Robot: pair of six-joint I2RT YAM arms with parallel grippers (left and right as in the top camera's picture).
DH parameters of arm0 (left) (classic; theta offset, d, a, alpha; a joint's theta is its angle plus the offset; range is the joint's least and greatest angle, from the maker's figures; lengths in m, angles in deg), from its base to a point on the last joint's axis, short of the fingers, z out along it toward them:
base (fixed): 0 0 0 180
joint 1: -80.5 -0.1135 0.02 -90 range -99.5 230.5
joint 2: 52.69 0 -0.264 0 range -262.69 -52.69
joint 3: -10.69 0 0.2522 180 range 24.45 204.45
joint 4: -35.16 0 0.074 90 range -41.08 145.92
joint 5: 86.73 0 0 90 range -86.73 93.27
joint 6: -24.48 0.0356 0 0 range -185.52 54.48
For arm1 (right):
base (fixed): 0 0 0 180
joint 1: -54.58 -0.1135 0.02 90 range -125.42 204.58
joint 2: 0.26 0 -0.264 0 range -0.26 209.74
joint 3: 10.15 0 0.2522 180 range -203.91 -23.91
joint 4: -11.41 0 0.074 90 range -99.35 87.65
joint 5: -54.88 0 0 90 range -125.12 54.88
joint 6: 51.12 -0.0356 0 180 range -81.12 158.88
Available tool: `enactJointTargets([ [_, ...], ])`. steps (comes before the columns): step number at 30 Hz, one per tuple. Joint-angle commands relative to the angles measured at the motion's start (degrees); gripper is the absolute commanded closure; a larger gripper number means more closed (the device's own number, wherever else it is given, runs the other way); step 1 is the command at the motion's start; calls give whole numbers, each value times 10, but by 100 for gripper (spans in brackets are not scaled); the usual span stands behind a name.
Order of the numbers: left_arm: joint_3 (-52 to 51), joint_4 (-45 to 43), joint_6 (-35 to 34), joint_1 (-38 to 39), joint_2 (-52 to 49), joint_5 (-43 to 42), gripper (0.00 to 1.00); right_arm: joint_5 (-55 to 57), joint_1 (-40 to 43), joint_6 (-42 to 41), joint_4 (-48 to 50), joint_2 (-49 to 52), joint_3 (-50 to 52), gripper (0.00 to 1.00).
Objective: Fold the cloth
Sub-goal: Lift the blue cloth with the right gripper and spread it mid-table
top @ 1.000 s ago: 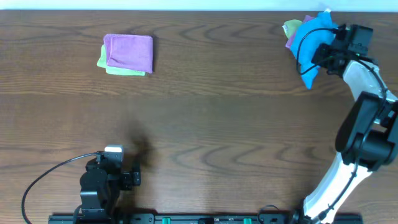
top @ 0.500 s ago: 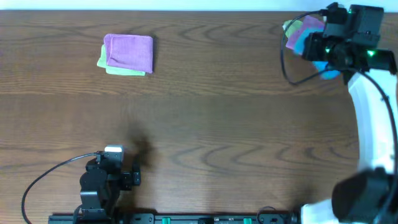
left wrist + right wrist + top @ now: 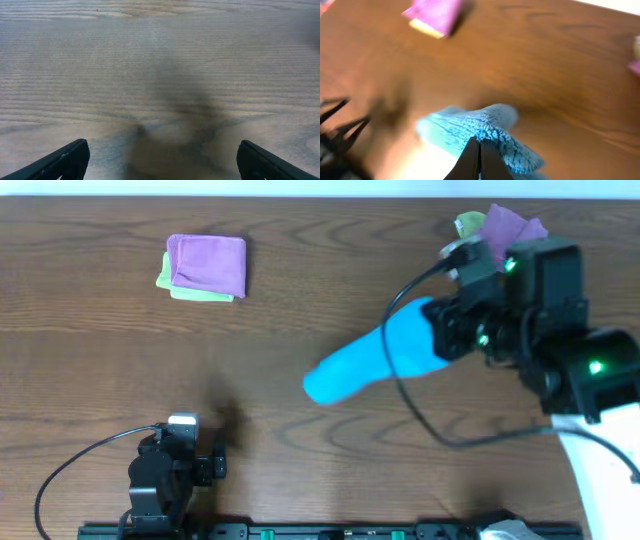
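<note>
The sky-blue terry cloth (image 3: 372, 361) hangs bunched and blurred from my right gripper (image 3: 442, 340), which is shut on one end of it above the middle-right of the table. In the right wrist view the shut fingers (image 3: 480, 144) pinch the cloth (image 3: 470, 132). My left gripper (image 3: 195, 450) rests low at the front left; in the left wrist view its fingers (image 3: 162, 155) stand wide apart over bare wood, open and empty.
A folded purple cloth on a yellow-green one (image 3: 205, 267) lies at the back left. A purple cloth (image 3: 512, 225) and a yellow-green cloth (image 3: 468, 222) lie in a heap at the back right. A black cable loops beside the right arm.
My right gripper has lifted the blue cloth off the back-right heap and swung it left and forward toward the table's middle. The left arm has not moved.
</note>
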Motion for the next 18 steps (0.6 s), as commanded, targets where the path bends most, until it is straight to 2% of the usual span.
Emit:
enactJointTargets([
  [1,-5,3,4,-2,4,4,5,-20,-65,-3,1,-3,-8,99],
  [8,-5,3,4,-2,4,4,5,-6,-144,-4,76,20,-8,99],
  [14,-5,3,4,-2,4,4,5,0,-137,3,160,87,-8,99],
  [18,-5,3,4,-2,4,4,5,42,-114,5,154,142,-8,99],
])
